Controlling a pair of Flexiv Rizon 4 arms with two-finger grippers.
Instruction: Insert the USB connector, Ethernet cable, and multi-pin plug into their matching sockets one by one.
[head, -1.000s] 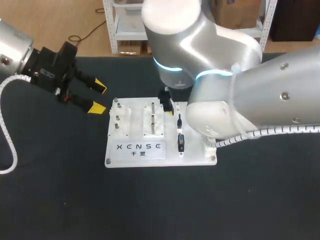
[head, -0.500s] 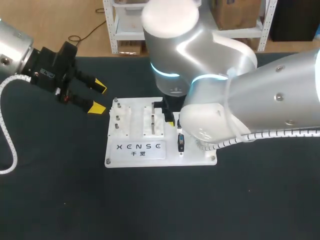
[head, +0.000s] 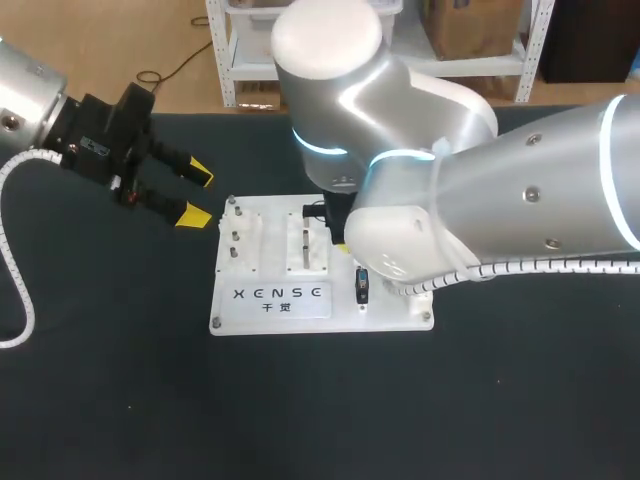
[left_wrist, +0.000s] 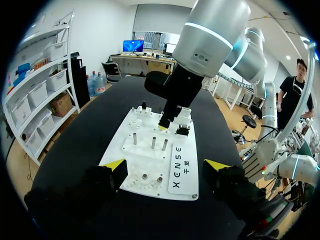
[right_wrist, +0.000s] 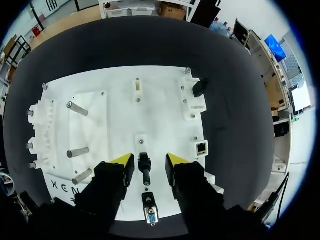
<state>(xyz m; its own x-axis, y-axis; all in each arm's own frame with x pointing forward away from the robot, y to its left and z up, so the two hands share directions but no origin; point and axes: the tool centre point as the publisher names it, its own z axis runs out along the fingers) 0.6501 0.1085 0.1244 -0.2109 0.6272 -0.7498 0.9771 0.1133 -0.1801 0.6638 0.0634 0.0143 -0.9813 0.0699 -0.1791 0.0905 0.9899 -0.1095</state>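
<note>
Your right gripper (right_wrist: 150, 160) hangs over the white board (right_wrist: 115, 110). Its jaws are spread, one on each side of the black Ethernet connector (right_wrist: 145, 168), and a small gap shows on both sides. The multi-pin plug (right_wrist: 149, 214) stands near the board's edge, under the gripper. Your left gripper (head: 196, 193) is over the tabletop (head: 100, 380) beside the board's corner, with its jaws spread wide.

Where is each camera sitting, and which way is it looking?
Head view: above, behind the robot, looking down at the white board; left arm and right arm show.
Left wrist view: on the left wrist, facing the board and right arm; its open jaws show.
Right wrist view: on the right wrist, looking down at the board; open jaws flank a black plug.
All share the board.
</note>
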